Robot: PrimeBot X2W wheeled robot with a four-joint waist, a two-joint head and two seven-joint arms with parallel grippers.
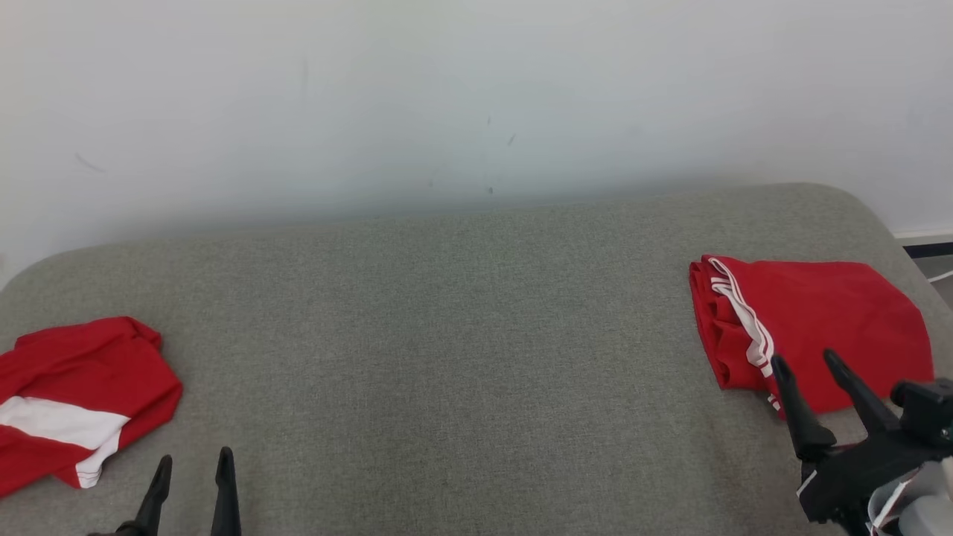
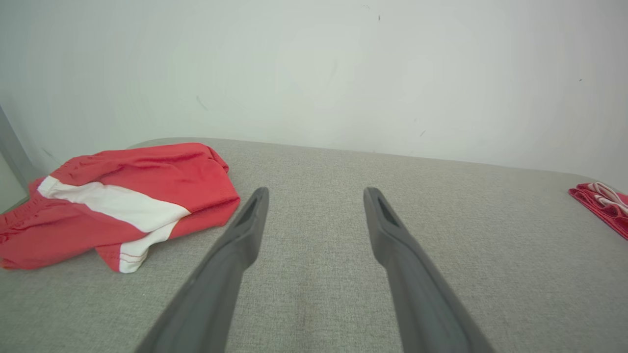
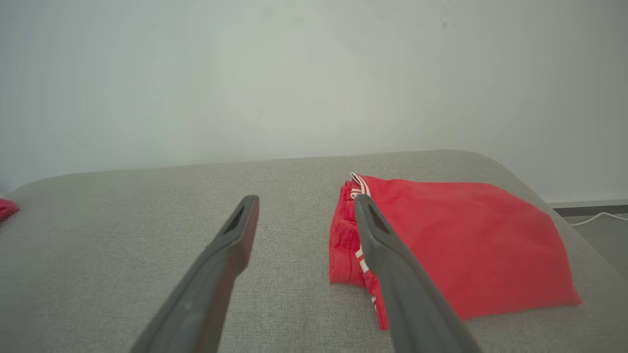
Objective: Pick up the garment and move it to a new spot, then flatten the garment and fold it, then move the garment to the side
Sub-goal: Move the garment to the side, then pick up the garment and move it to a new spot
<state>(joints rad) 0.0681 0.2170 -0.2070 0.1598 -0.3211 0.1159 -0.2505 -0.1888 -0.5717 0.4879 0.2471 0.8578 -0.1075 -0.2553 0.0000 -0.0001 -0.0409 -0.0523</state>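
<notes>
A crumpled red garment [image 1: 97, 361] with a broad white stripe lies at the left edge of the grey padded surface [image 1: 461, 335]; in the left wrist view this garment [image 2: 157, 176] sits left of my fingers. My left gripper [image 1: 193, 458] [image 2: 316, 191] hovers open and empty just to its right, apart from it. A second red garment [image 1: 826, 313] [image 3: 456, 235], folded, with thin white stripes along its left edge, rests at the right side. My right gripper [image 1: 804, 359] [image 3: 304, 198] stands open over its near left corner, holding nothing.
A pale wall [image 1: 476, 97] rises directly behind the padded surface. The surface's rounded right corner drops to the floor, where a white cable [image 3: 596, 218] lies. Bare grey padding stretches between the two garments.
</notes>
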